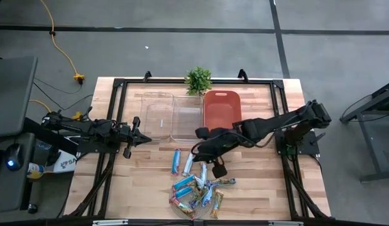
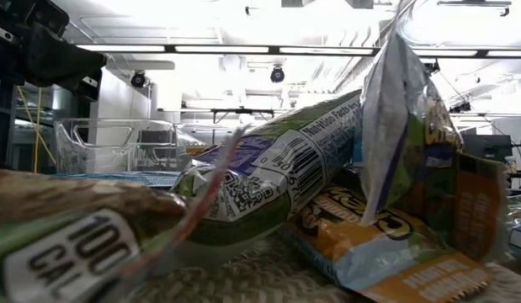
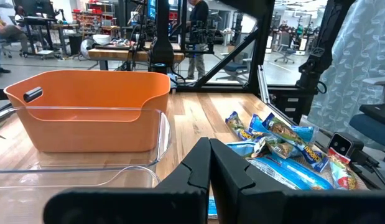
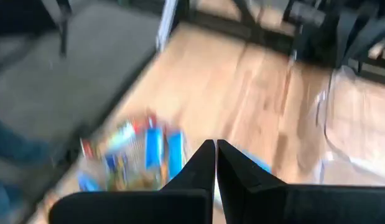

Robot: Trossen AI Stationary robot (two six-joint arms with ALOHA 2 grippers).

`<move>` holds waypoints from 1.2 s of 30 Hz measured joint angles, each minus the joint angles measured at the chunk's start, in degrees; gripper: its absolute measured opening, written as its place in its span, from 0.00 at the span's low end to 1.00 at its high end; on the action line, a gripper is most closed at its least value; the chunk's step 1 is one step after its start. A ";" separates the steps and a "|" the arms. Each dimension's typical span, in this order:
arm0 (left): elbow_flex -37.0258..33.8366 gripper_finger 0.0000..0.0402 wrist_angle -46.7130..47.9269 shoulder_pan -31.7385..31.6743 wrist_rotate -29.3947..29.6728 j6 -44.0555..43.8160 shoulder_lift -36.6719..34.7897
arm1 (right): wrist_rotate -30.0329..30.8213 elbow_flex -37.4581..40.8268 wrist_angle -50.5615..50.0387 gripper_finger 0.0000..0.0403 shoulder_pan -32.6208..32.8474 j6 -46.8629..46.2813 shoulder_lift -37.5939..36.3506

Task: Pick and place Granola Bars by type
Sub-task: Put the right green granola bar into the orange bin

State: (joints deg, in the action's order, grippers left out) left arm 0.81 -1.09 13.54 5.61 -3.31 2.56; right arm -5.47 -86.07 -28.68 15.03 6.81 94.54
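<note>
Your right tool (image 1: pixel 214 167) is pressed together, holds nothing, and hangs over the top of the Granola Bars (image 1: pixel 195 187). The bars lie in a pile on the wooden surface (image 1: pixel 257 182), near its front edge. Your left tool (image 1: pixel 146 139) is also pressed together, beside the clear bins (image 1: pixel 171 115).

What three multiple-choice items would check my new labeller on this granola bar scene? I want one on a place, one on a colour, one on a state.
1. Where does the pile of granola bars lie?
A. in the orange bin
B. on the table's near edge, in the middle
C. beside the plant

2. What colour is the opaque bin?
A. orange
B. green
C. black

3. How are the right gripper fingers?
A. wide open
B. shut on a bar
C. shut, holding nothing

Key: 1 B, the high view shows the bars there; 2 A, orange beside two clear bins; 3 C, the right wrist view shows the fingers together, nothing between.
</note>
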 joint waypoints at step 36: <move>0.01 0.00 -0.01 -0.02 0.02 0.02 -0.01 | 6.48 16.23 -1.66 0.00 13.97 17.41 0.04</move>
State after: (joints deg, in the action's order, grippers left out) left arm 0.82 -1.10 13.52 5.63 -3.29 2.55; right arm 1.01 -69.84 -30.34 28.99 24.22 94.59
